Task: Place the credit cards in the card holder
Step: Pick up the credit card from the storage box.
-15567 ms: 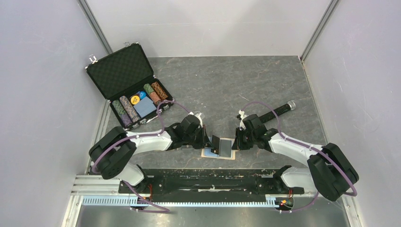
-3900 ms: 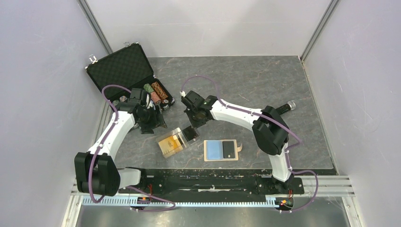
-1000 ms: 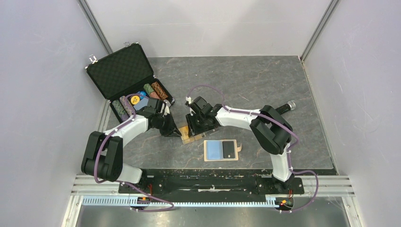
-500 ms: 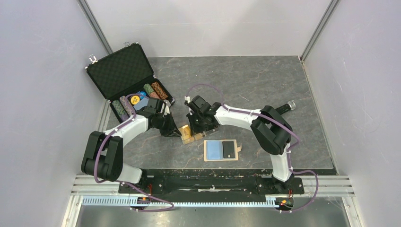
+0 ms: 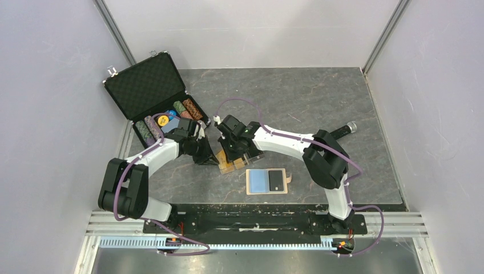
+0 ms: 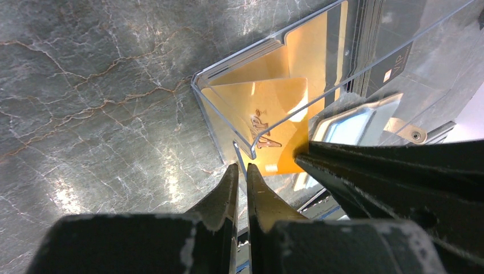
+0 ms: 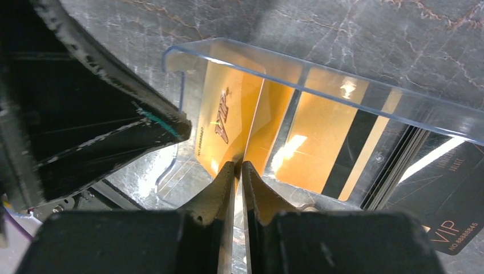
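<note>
Our right fingers have just closed from a wider gap onto the edge of the orange-gold card. It stands in the clear plastic box, whose wall our left fingers pinch nearly shut. We judge the card ready to lift out. The card holder lies open just beside the box on the bench, with the dark card already pocketed.

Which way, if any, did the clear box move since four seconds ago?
Yes. The clear box shifted right, closer to the open wallet, which stayed put.
</note>
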Robot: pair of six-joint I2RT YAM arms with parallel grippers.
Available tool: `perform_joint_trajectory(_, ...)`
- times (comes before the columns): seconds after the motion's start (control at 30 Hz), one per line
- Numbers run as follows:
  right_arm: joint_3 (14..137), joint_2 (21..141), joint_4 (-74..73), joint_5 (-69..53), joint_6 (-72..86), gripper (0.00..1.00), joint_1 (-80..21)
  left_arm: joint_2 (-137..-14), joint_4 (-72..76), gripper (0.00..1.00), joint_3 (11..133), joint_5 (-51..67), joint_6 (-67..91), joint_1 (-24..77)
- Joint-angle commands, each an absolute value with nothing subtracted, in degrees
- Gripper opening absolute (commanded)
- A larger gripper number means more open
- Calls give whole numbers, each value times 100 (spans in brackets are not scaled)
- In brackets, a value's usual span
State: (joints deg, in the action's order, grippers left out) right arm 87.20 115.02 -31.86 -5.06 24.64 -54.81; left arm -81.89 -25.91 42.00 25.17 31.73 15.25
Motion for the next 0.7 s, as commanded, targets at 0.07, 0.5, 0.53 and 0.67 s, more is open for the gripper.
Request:
perform_joint_trajectory(0.07, 8678, 11547, -2841, -816, 2506, 8, -5502, -8319, -2761, 7, 4202, 2071, 2913, 1557)
perform_joint_trajectory(0.5, 8333, 11453, -2152, -1347, 2879, 0, -5494, -8312, -2780, 8, 4173, 2057, 2887, 1556)
perform_joint_trajectory(0.53, 8304, 11429, -2102, -1383, 2900, 0, -5494, -8313, -2781, 8, 4158, 2058, 2885, 1559)
perform_joint_trajectory(0.67, 8150, 11279, -1813, -1495, 3026, 0, -5496, -8292, -2786, 8, 4163, 2048, 2883, 1558)
